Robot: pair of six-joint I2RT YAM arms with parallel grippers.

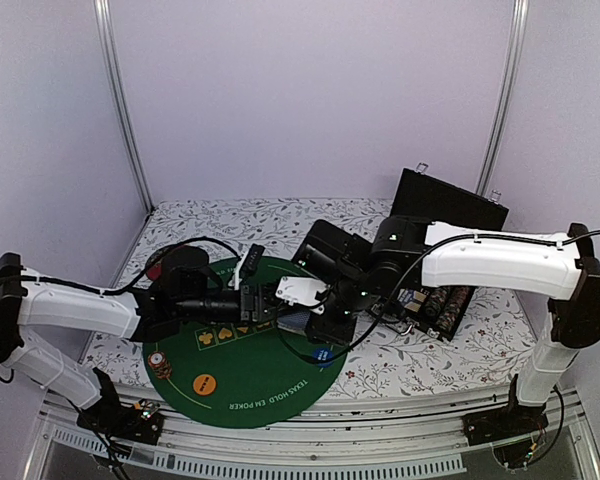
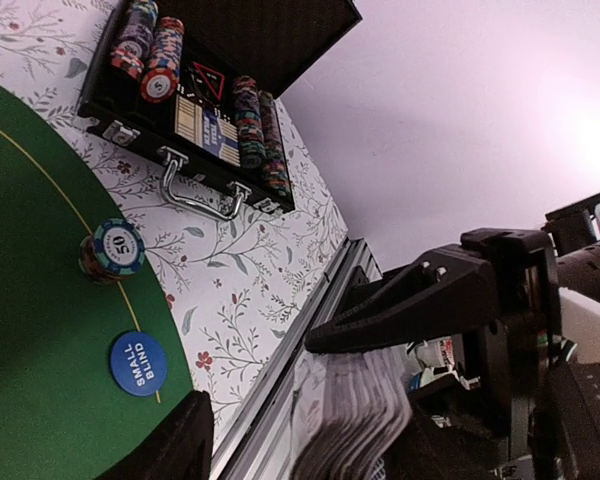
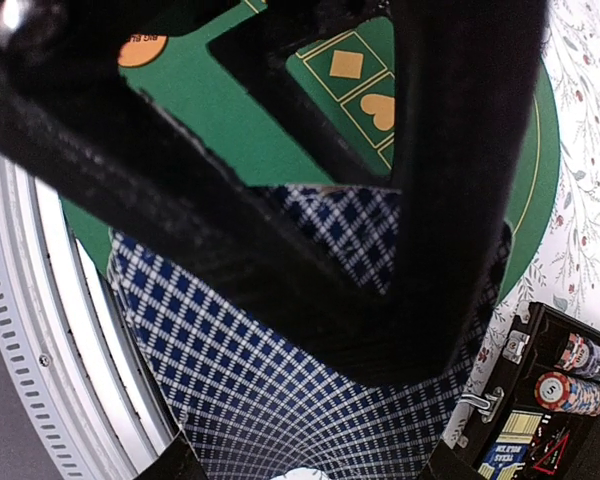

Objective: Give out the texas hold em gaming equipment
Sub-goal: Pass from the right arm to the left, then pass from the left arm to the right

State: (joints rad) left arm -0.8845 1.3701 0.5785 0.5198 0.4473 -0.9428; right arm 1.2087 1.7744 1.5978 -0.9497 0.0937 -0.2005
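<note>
Reading off the scene: the right gripper (image 1: 317,316) is over the right half of the green mat (image 1: 260,395). Its fingers are pinched on the deck of playing cards (image 3: 270,400), and blue-checked backs fill the right wrist view between them. The deck is up off the mat and shows edge-on in the left wrist view.

The left gripper (image 1: 268,305) faces the deck from the left with its fingers (image 2: 420,300) spread around the deck's end. The upper one is right at the top card, contact unclear. The lower one stands apart from the deck, so no clamp is visible.

Other gear:
- A chip stack (image 2: 112,252) with a 50 on top sits at the mat's edge line, and the blue button (image 2: 138,363) marked small blind lies near it on the green.
- The orange button (image 1: 206,381) and a second chip stack (image 1: 159,360) are on the near-left part of the mat, apart from each other.
- The black case (image 1: 450,205) is open on the floral table (image 1: 410,365) right of the mat — chip rows inside.
</note>
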